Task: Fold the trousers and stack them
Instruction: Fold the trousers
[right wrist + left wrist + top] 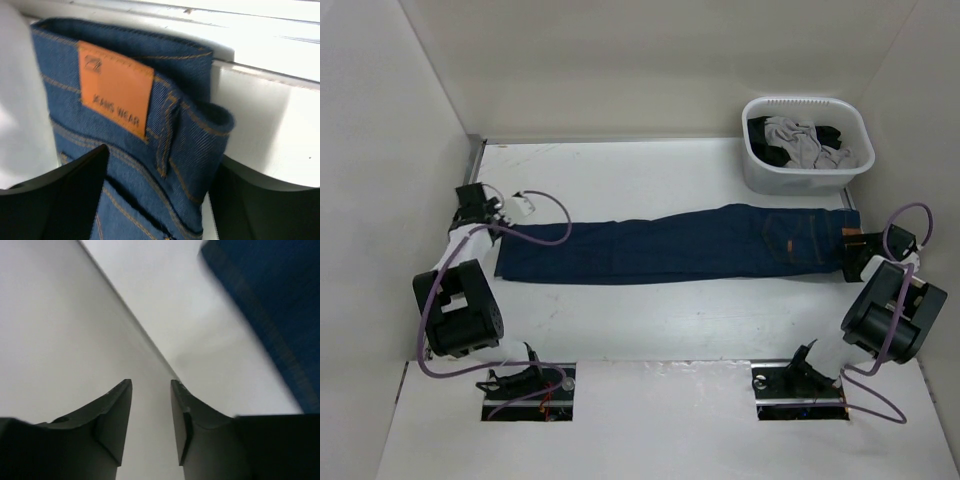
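L pincer (150, 385) at the worktop (650, 320) far-left edge, fingers a little apart, nothing between. The trousers (670, 245) lie flat, stretched L to R across the middle. R pincer (160, 160) is wide apart, waistband w/ tan patch (115, 95) between its fingers.

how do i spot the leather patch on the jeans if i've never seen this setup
On the white table, navy trousers lie across the middle. At their right end, on the waistband, is the tan-orange patch: a lettered rectangle, unlike the thin orange stitching around it.
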Robot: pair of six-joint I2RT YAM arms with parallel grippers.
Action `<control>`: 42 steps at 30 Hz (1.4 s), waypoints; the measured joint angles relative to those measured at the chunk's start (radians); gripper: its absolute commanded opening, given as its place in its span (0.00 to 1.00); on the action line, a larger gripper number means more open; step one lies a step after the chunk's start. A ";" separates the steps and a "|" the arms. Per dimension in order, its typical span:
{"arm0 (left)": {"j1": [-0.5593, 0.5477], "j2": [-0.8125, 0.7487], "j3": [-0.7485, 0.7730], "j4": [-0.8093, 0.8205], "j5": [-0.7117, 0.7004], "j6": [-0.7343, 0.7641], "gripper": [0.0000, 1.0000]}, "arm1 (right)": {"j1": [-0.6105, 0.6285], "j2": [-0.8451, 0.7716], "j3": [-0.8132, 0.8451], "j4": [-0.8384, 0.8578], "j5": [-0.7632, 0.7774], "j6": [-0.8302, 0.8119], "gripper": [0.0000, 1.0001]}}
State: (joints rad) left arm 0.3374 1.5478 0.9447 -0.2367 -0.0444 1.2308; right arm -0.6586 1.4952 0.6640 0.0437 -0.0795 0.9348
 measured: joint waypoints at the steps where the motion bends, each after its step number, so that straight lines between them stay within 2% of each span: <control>1: -0.054 -0.014 0.000 -0.004 0.004 -0.011 0.42 | 0.002 0.011 0.018 -0.021 0.006 0.004 0.69; 4: -0.203 -0.016 -0.016 -0.010 0.019 -0.035 0.43 | 0.014 0.047 0.066 -0.070 0.032 0.002 0.50; 6: -0.264 0.008 -0.049 -0.011 0.017 -0.042 0.43 | 0.026 0.066 0.089 -0.088 0.047 0.003 0.38; 10: -0.287 0.094 -0.092 0.016 -0.037 -0.043 0.42 | 0.024 0.079 0.094 -0.092 0.042 0.003 0.06; 11: -0.285 0.105 -0.092 0.034 -0.051 -0.043 0.42 | 0.023 0.079 0.092 -0.092 0.039 0.004 0.00; 16: -0.281 0.130 -0.093 0.104 -0.111 -0.041 0.42 | 0.039 0.043 0.055 -0.101 0.056 -0.024 0.00; 19: -0.279 0.130 -0.106 0.127 -0.129 -0.039 0.42 | 0.094 -0.070 0.025 -0.133 0.139 -0.074 0.00; 27: -0.259 0.108 -0.153 0.183 -0.143 -0.023 0.43 | 0.328 -0.529 0.029 -0.210 0.358 -0.346 0.00; 31: -0.253 0.078 -0.190 0.198 -0.149 -0.019 0.43 | 0.571 -0.632 0.089 -0.219 0.427 -0.548 0.00; 34: -0.254 0.074 -0.195 0.198 -0.154 -0.019 0.43 | 0.856 -0.597 0.154 -0.210 0.482 -0.668 0.00; 36: -0.254 0.074 -0.195 0.197 -0.155 -0.019 0.43 | 1.064 -0.520 0.194 -0.196 0.508 -0.734 0.00; 39: -0.254 0.075 -0.195 0.197 -0.159 -0.020 0.44 | 1.318 -0.321 0.272 -0.173 0.525 -0.814 0.00; 42: -0.254 0.077 -0.192 0.197 -0.164 -0.027 0.44 | 1.485 -0.101 0.365 -0.165 0.528 -0.862 0.00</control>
State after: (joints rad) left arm 0.0837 1.6253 0.7532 -0.0399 -0.2089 1.2037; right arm 0.8265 1.3941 1.0286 -0.1211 0.4484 0.0727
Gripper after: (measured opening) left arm 0.433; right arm 0.039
